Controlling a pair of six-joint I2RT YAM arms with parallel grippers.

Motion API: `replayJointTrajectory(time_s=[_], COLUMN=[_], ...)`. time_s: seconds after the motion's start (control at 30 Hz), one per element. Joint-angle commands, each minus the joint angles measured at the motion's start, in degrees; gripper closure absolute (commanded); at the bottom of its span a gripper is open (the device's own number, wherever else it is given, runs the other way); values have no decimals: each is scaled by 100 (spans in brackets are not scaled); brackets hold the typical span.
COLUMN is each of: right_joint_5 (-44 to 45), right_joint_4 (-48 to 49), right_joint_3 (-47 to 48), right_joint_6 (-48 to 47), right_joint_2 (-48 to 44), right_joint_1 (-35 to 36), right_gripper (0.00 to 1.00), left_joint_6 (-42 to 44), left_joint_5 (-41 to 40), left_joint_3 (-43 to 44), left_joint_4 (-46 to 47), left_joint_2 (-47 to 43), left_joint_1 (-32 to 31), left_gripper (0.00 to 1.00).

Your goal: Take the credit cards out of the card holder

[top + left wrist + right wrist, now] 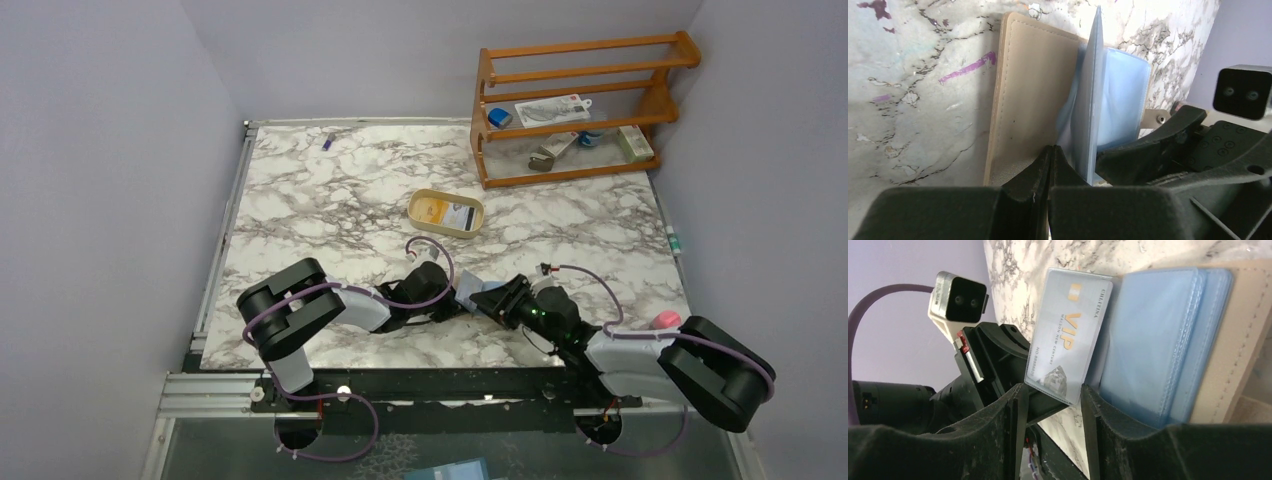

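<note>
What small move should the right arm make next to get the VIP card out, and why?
Probably pull the right gripper back, sliding the VIP card clear of the pale blue sleeves. The card's end lies between the right jaws; whether they pinch it I cannot tell. The left gripper is shut on the card holder, which should keep it from following.

- Here's the card holder [1028, 100]: soft, matt beige outer skin that looks like leather, finely grained, stitched at the edge.
- Its sleeves are pale blue see-through plastic, slick and shiny.
- Now the credit card [1068, 335]: smooth hard plastic with a glossy face.
- The right gripper [1052, 392] is matt black plastic, dusty and scuffed.
- Under it all, the table [330, 200] has a smooth marble-pattern top with a low sheen.
- In the table's far right corner, the rack [590, 46] is varnished wood.
</note>
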Motion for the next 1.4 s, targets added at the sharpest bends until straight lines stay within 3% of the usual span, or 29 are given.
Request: replayJointTrajectory(time_s=[0.0,0.23,0.43,0.53,0.73,0.87,1.0,1.17,1.37], right_joint_5=[250,311,467,383,48,-52,-333,-768,-962], right_joint_4=[398,-47,770,1163,3188,5676,5334,5777,5749], right_joint_3=[-963,-764,-888,-850,-843,-907,-707,-338,-203], right_joint_6=[788,1111,1132,1149,1009,894,309,231,-288], right_joint_2=[207,238,641,1272,3195,5105,4559,5037,4555], right_joint_1=[44,44,44,44,44,40,36,36,40], right_gripper=[53,53,53,48,37,30,25,24,33], left_joint_6=[304,462,482,487,487,481,438,449,548], left_joint_5=[-256,-569,-622,-630,-714,-728,-663,-615,-698], left_joint_3=[-123,10,67,71,9,-47,-133,-123,-127], left_joint_4=[-1219,-1614,-1639,-1637,-1678,-1679,-1545,-1510,-1575], left_joint_2=[173,7,28,19,-112,-159,-148,-116,-265], left_joint_1=[-95,-185,-239,-249,-258,-258,-258,-258,-258], left_gripper=[100,100,100,100,100,100,100,100,100])
